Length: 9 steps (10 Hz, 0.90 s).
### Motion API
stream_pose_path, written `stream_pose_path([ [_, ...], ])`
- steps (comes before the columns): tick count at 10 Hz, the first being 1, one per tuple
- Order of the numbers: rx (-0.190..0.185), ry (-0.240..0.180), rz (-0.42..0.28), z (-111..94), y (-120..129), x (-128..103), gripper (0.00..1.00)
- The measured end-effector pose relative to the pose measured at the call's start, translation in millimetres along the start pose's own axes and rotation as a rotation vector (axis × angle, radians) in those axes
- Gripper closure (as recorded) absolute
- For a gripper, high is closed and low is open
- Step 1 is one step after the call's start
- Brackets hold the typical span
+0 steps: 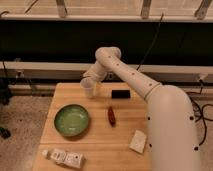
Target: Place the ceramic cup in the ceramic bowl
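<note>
The ceramic cup [88,88] is pale, smooth and round. It stands at the far edge of the wooden table [125,131]. The ceramic bowl [72,120] is green, glossy and shallow, nearer the front left and apart from the cup. The white arm [131,74] bends down from the right. The gripper [92,82] is at the cup; whether it is closed on it, I cannot tell.

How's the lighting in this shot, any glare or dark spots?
Camera view: warm, even light on the table, no strong glare; the bowl shows only a soft sheen. The band behind the table is nearly black. The arm casts little shadow. The gripper sits at the cup near the table's far edge.
</note>
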Motion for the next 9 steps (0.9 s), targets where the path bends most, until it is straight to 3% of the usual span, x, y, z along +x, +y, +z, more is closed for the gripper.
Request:
stream_pose_path([
  [5, -0.041, 0.04, 0.016, 17, 17, 11, 0.2],
  [9, -0.063, 0.084, -0.014, 30, 19, 10, 0.2],
])
